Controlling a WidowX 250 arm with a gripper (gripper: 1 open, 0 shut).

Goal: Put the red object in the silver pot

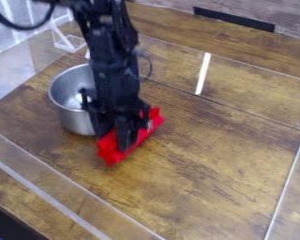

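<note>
Red object (127, 137) sits clamped in the jaws of the gripper (120, 131), lower end slightly off the bench (228, 159). Gripper points straight down and grabs it across the narrow width, so both ends stick out. Silver pot (75, 97) sits just beside, to the left: short carry. Bar spans about the pot's width, so it likely needs tilting in.

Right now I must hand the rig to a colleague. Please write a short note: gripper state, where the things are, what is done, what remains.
Gripper: pointing down, jaws closed around the long bright red plastic bar; the picture is blurred, so check the grip.
Red bar: beside the pot, low over the wooden table, not in the pot.
Round shiny steel pot: on the table, left of the bar, nothing red inside.
Done: bar grasped.
Left: carry it over the pot and release.
</note>
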